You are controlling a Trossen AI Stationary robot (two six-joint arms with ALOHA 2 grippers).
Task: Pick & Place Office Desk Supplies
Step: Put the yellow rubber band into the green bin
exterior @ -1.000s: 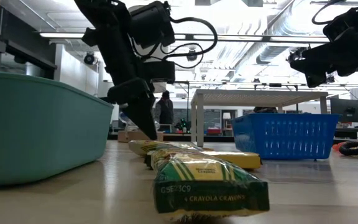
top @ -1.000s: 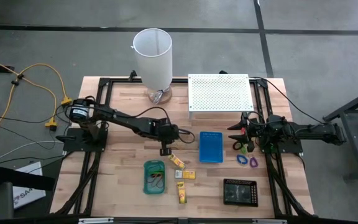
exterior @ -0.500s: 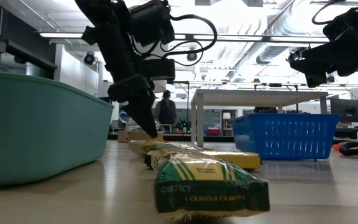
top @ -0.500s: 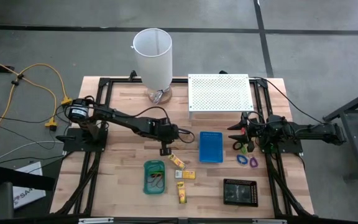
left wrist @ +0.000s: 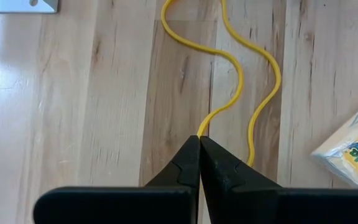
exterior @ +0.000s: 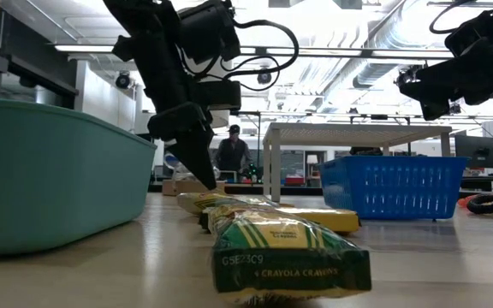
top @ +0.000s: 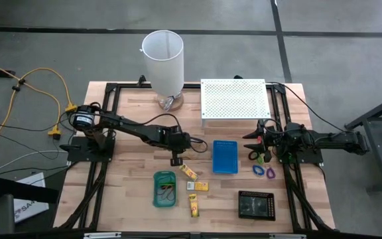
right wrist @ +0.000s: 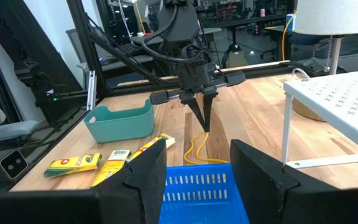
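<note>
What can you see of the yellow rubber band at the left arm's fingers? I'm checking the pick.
The yellow rubber band is a thin, rubbery-looking loop, pulled long and wavy across the wooden table. One end is pinched between the shut fingers of the left gripper; the rest trails flat on the wood, beside a yellow crayon packet without touching it.

table (left wrist: pixel 73 112): pale wood, smooth planks
band (left wrist: pixel 229 68): yellow rubber, thin, between fingers
fingers (left wrist: pixel 185 171): matt black plastic
packet (left wrist: pixel 356 149): glossy

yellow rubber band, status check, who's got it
Left gripper shut on yellow rubber band, loop trailing on table. Right gripper open, idle beside blue tray. Crayon packet beside, apart.
</note>
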